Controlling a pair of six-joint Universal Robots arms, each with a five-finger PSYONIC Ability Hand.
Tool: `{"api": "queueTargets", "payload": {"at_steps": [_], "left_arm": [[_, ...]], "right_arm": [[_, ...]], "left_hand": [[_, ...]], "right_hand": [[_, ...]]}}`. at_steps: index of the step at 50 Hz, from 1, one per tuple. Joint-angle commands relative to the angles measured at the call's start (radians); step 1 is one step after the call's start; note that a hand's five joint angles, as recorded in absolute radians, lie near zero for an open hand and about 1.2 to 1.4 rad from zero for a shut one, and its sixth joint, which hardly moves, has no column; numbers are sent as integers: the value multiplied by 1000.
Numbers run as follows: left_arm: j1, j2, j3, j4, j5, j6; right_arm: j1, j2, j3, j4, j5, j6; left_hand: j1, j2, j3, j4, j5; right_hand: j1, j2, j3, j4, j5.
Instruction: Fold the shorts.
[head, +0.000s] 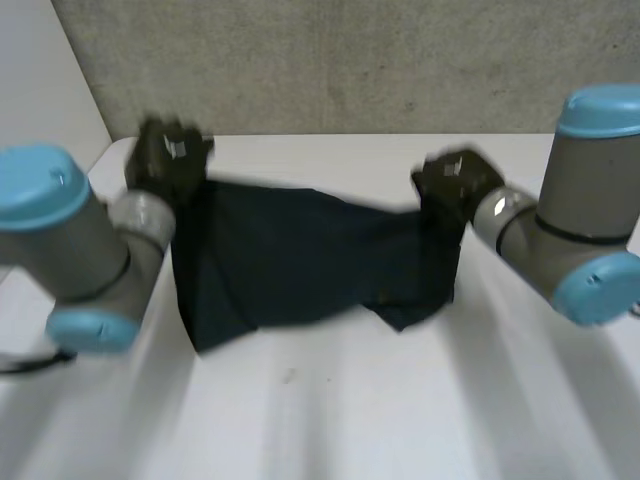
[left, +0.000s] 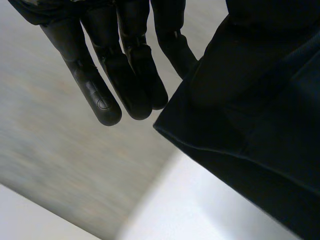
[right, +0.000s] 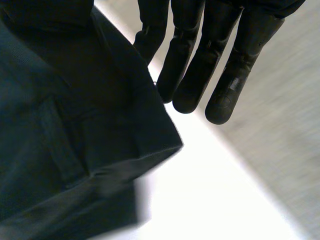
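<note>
The dark navy shorts (head: 300, 250) hang spread out above the white table (head: 350, 410), stretched between my two hands. My left hand (head: 168, 155) pinches their upper left corner and my right hand (head: 455, 185) their upper right corner. The cloth sags in the middle and its lower edge trails near the tabletop. In the left wrist view my left hand (left: 125, 75) has long straight fingers, and the shorts (left: 250, 100) hang from its thumb side. In the right wrist view my right hand (right: 200, 60) looks the same, with the shorts (right: 60, 125) and their hemmed corner beside the fingers.
A grey concrete wall (head: 350, 60) rises behind the table's far edge. Bare white tabletop lies in front of and below the hanging shorts. My two arms flank the cloth at either side.
</note>
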Motion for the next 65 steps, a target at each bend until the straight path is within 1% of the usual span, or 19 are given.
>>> {"api": "queueTargets", "payload": {"at_steps": [1,3,7,12,16,21,24,28,29,33,36,41,49,51,56,59,60,63,65], "left_arm": [[-5,-22,336,139,-87,13],[-6,-15,405,211,-114,-2],[-31,-3,416,318,-122,-25],[-48,65,337,337,-119,-31],[-51,117,177,315,-115,-33],[-54,155,-77,237,-113,-77],[-55,149,-176,194,-113,-108],[-54,128,-297,141,-105,-151],[-54,91,-335,131,-104,-157],[-72,-1,-374,96,-101,-143],[-84,-6,-379,44,-101,-128],[-89,68,-383,-62,-101,-123],[-121,178,-438,-243,-104,-122],[-123,189,-449,-272,-108,-122],[-124,217,-477,-333,-112,-120],[-124,221,-477,-330,-107,-123],[-123,220,-475,-320,-105,-126],[-118,215,-464,-282,-105,-132],[-118,214,-464,-257,-104,-134]], "right_arm": [[2,-8,-182,-376,39,4],[0,-20,-216,-512,41,7],[-1,-59,-236,-632,47,12],[3,-82,-212,-582,44,21],[-1,-140,-103,-458,29,50],[-12,-185,46,-338,-34,54],[-10,-183,151,-259,-76,58],[-10,-157,306,-209,-93,41],[-10,-142,333,-209,-96,41],[-12,-62,416,-209,-96,40],[-12,-56,451,-198,-97,41],[-14,-82,492,-145,-94,44],[-18,-180,595,102,-142,34],[-18,-188,618,130,-145,23],[-62,-272,699,124,-160,-15],[-99,-303,728,75,-181,-9],[-102,-309,738,52,-186,-5],[-106,-352,784,-57,-186,18],[-107,-385,805,-103,-182,37]], "left_hand": [[276,199,204,197,215],[276,199,204,197,215],[276,199,204,197,215],[276,199,204,197,215],[276,199,204,197,215],[276,199,204,197,215],[276,199,204,197,215],[276,199,204,197,215],[276,199,204,197,215],[276,199,204,197,215],[276,199,204,197,215],[276,199,204,197,215],[276,199,204,197,215],[276,199,204,197,215],[276,199,204,197,215],[276,199,204,197,215],[276,199,204,197,215],[276,199,204,197,215],[276,199,204,197,215]], "right_hand": [[421,217,207,203,247],[421,217,207,203,247],[421,217,207,203,247],[421,217,207,203,247],[421,217,207,203,247],[421,217,207,203,247],[421,217,207,203,247],[421,217,207,203,247],[421,217,207,203,247],[421,217,207,203,247],[421,217,207,203,247],[421,217,207,203,247],[421,217,207,203,247],[421,217,207,203,247],[421,217,207,203,247],[421,217,207,203,247],[379,174,164,161,204],[71,-134,-144,-147,-103],[-17,-222,-232,-235,-192]]}}
